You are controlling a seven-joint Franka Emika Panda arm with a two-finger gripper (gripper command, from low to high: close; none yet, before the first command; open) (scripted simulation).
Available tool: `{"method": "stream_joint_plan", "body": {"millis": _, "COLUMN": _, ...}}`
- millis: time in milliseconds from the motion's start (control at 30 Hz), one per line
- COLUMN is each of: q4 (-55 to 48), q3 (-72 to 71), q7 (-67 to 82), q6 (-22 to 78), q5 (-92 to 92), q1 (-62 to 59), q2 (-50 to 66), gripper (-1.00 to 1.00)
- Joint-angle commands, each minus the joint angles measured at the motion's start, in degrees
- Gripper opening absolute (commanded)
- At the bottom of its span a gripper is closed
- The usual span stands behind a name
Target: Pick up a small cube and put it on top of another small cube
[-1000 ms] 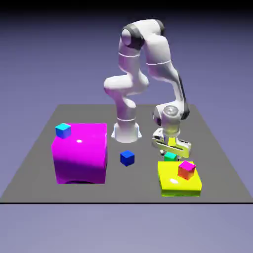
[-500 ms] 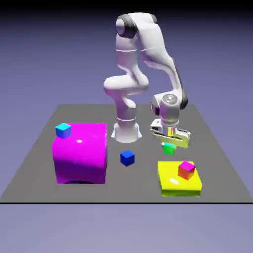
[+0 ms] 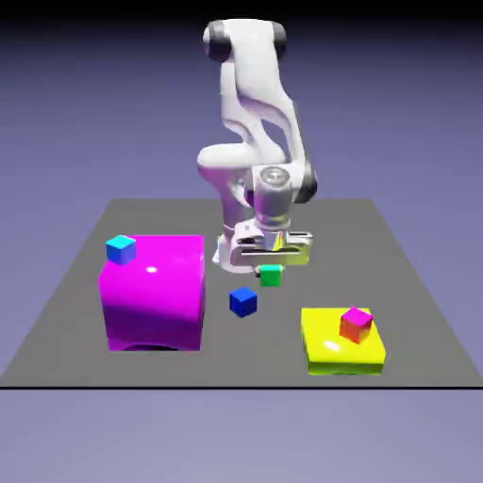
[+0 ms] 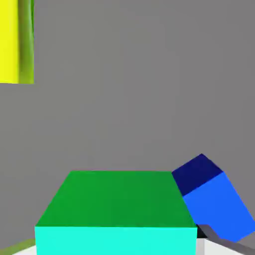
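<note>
The white arm's gripper (image 3: 271, 267) holds the small green cube (image 3: 271, 275) clamped between its fingers, lifted clear of the grey table (image 3: 75, 292). The cube hangs just above and beside the dark blue cube (image 3: 243, 301), between the magenta block (image 3: 154, 292) and the yellow block (image 3: 332, 344).

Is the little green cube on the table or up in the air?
Up in the air. The gripper holds the green cube above the grey table, near the blue cube.
</note>
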State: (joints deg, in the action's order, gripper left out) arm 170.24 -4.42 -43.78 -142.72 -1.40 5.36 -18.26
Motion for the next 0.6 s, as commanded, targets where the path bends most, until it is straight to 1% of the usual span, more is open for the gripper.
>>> {"method": "stream_joint_plan", "body": {"millis": 0, "q4": 0.4, "q3": 0.9, "q7": 2.4, "q6": 0.7, "q5": 1.3, "q1": -0.6, "q2": -1.0, "gripper": -1.0}}
{"method": "stream_joint_plan", "body": {"millis": 100, "q4": 1.7, "q3": 3.7, "q7": 9.9, "q6": 2.9, "q5": 5.0, "q1": -2.4, "q2": -3.8, "gripper": -1.0}}
{"method": "stream_joint_plan", "body": {"millis": 167, "q4": 1.9, "q3": 4.1, "q7": 11.2, "q6": 3.3, "q5": 5.6, "q1": -2.7, "q2": -4.3, "gripper": -1.0}}
{"method": "stream_joint_plan", "body": {"millis": 433, "q4": 3.3, "q3": 5.1, "q7": 8.4, "q6": -14.6, "q5": 9.9, "q1": -3.6, "q2": 12.3, "gripper": -1.0}}
{"method": "stream_joint_plan", "body": {"millis": 467, "q4": 3.4, "q3": 5.1, "q7": 8.3, "q6": -14.8, "q5": 9.9, "q1": -3.6, "q2": 12.4, "gripper": -1.0}}
{"method": "stream_joint_plan", "body": {"millis": 500, "q4": 3.4, "q3": 5.1, "q7": 8.3, "q6": -14.8, "q5": 9.9, "q1": -3.6, "q2": 12.4, "gripper": 1.0}}
{"method": "stream_joint_plan", "body": {"millis": 533, "q4": 3.4, "q3": 5.1, "q7": 8.3, "q6": -14.8, "q5": 9.9, "q1": -3.6, "q2": 12.4, "gripper": 1.0}}
{"method": "stream_joint_plan", "body": {"millis": 567, "q4": 3.2, "q3": 5.0, "q7": 8.7, "q6": -12.6, "q5": 9.4, "q1": -3.5, "q2": 10.3, "gripper": 1.0}}
